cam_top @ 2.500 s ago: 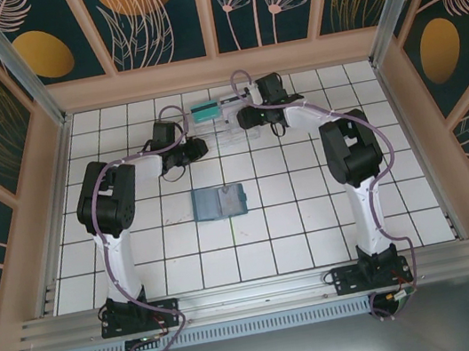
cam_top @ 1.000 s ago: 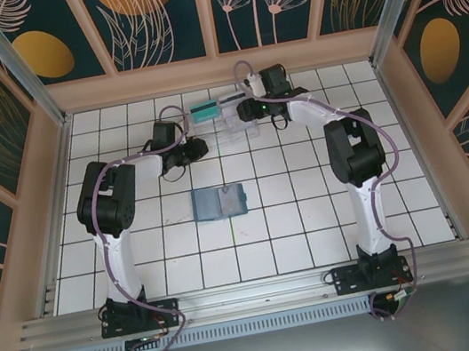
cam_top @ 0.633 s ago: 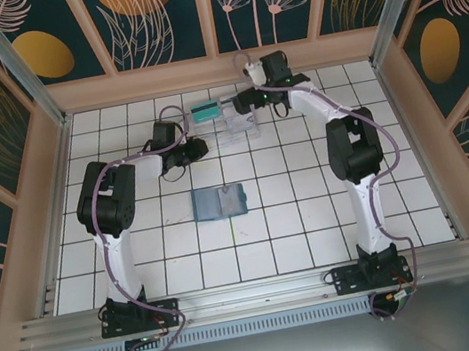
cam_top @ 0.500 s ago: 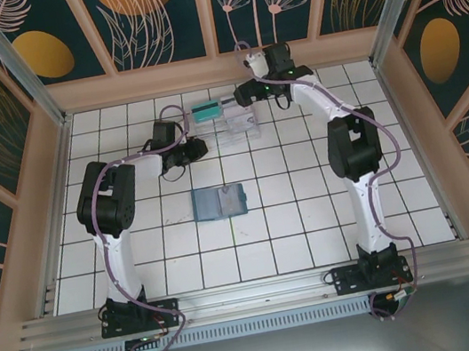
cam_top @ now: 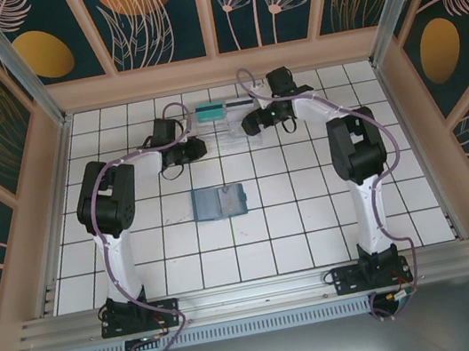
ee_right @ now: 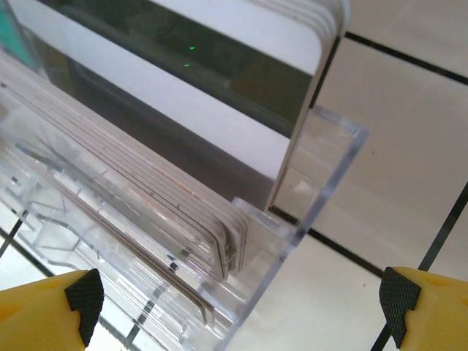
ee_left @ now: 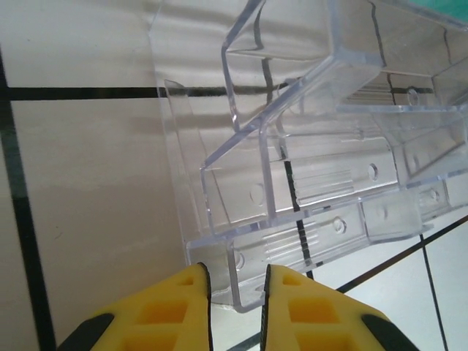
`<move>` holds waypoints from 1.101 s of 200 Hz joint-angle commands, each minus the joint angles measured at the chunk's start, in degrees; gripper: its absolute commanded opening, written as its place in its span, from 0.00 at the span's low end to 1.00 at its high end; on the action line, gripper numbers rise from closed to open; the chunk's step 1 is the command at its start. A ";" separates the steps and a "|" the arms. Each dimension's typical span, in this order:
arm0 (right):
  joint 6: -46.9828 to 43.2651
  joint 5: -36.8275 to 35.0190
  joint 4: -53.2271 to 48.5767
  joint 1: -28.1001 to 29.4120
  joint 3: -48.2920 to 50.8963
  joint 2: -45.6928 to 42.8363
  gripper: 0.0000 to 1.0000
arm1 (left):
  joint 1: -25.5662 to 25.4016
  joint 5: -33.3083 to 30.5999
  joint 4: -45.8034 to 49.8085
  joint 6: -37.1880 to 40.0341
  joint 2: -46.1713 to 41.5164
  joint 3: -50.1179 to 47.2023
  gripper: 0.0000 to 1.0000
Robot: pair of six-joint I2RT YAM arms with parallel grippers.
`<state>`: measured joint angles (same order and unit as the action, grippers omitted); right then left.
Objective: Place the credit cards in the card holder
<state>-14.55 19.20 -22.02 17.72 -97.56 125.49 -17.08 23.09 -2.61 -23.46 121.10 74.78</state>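
The card holder [cam_top: 221, 202] lies open on the tiles at mid table, blue-grey inside up, with no gripper near it. A teal-green card [cam_top: 208, 112] stands at the far end of the clear plastic tray [cam_top: 228, 128]. In the right wrist view a whitish card with a dark stripe [ee_right: 219, 95] leans in the tray behind a stack of several cards [ee_right: 146, 212]. My right gripper [ee_right: 238, 296] is wide open at the tray's right end, a fingertip on each side. My left gripper [ee_left: 235, 281] is closed narrowly on the tray's near left corner [ee_left: 245, 292].
The clear tray [ee_left: 307, 183] has several stepped compartments, and those nearest the left gripper hold nothing. Wooden walls ring the white tiled floor, and the back wall [cam_top: 217, 70] runs close behind the tray.
My right gripper rose toward the back wall, then came back down to the tray's right end. The tray shifted slightly. The left arm stayed put.
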 commanded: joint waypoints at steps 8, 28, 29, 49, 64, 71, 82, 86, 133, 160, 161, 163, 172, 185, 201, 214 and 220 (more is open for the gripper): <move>-2.08 0.15 2.33 0.28 2.37 -4.11 0.99 | 1.00 -3.58 10.41 4.65 1.76 0.63 0.00; -1.98 -0.29 2.07 0.65 2.20 -3.66 0.99 | 1.00 -4.30 12.67 7.64 2.37 2.78 0.00; -1.98 -0.34 2.11 0.69 2.24 -3.67 0.99 | 1.00 -4.29 12.78 7.77 2.38 2.89 0.00; -1.80 -0.99 3.40 1.86 3.35 -3.60 0.99 | 0.96 -5.46 14.61 11.18 3.02 4.57 0.00; -1.41 -1.69 4.38 2.66 3.84 -3.36 0.99 | 0.99 -6.47 16.47 13.77 3.74 5.86 0.00; -1.36 -1.75 4.68 3.00 3.87 -3.15 0.99 | 1.00 -6.74 17.24 14.82 3.93 6.26 0.00; -1.32 -1.88 4.82 3.44 3.70 -2.76 0.99 | 0.99 -6.80 17.87 16.34 4.13 6.65 0.00; -1.35 -1.82 4.75 3.56 3.54 -2.52 0.99 | 0.95 -7.18 18.06 16.63 4.12 6.76 0.00; -1.28 -3.35 5.41 5.14 3.28 -1.44 0.99 | 0.95 -5.87 18.19 18.09 4.51 7.47 0.00; -1.17 -5.77 5.50 5.35 2.90 -0.52 0.99 | 0.91 -5.45 17.82 18.19 4.56 7.07 0.00; -1.18 -5.85 5.45 5.37 2.90 -0.52 0.99 | 0.91 -5.39 17.78 18.15 4.57 7.01 0.00; -1.18 -5.98 5.49 5.37 2.90 -0.45 0.99 | 0.91 -5.31 17.70 18.18 4.58 6.93 0.00; -1.18 -6.75 5.50 5.38 2.69 -0.04 0.99 | 1.00 -4.80 17.41 18.12 4.61 6.66 0.00; -1.45 -7.75 5.08 5.52 2.15 0.74 0.99 | 1.00 -4.30 16.82 17.84 4.51 6.11 0.00; -1.87 -8.32 4.22 5.78 1.35 1.74 0.99 | 0.94 -4.11 16.50 17.66 4.33 5.71 0.00; -2.08 -9.13 4.03 6.09 1.06 2.29 0.99 | 0.95 -4.04 16.33 17.51 4.19 5.55 0.00; -2.17 -9.42 4.00 6.23 0.97 2.46 0.99 | 0.99 -4.08 16.28 17.57 4.10 5.46 0.00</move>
<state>-15.18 13.34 -17.80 23.38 -94.89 125.29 -16.58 19.25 9.65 -6.63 122.54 82.52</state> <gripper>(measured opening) 0.989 0.136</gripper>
